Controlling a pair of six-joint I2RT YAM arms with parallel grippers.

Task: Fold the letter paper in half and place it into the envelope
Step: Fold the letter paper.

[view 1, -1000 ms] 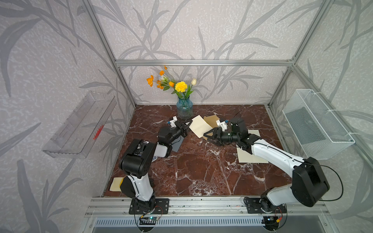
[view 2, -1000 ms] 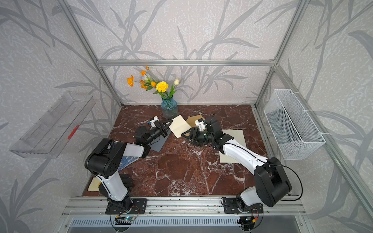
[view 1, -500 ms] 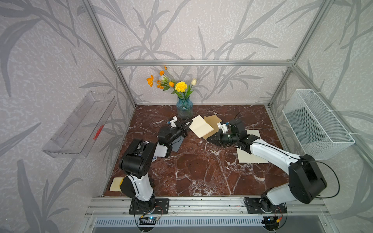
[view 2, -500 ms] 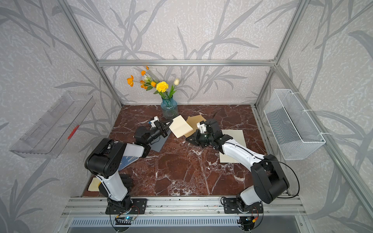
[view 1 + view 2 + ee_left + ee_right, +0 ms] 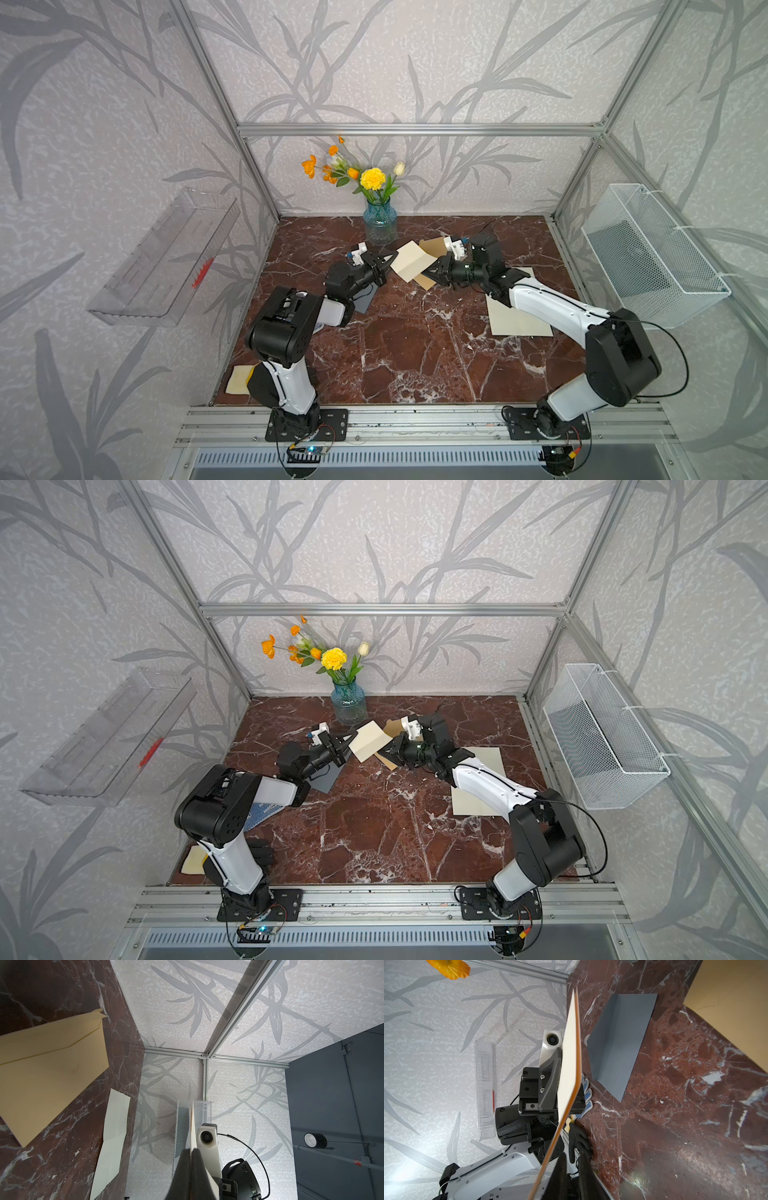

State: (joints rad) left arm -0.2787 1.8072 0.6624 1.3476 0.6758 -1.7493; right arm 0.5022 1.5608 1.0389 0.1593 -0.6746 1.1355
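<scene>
Two layers of letter paper (image 5: 411,262) hang pinched in my left hand (image 5: 384,266) before the vase (image 5: 379,226); my right hand (image 5: 434,272) is narrow, grip unclear. Folding looks done, I judge; next, the envelope (image 5: 434,247) needs opening.

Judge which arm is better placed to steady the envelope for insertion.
Right, probably: the right gripper sits close by the envelope on the table, while the left gripper is shut on the folded paper, held off the table.

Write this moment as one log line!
left gripper: shut on folded paper | right gripper: at paper's far edge | envelope: on table
</scene>
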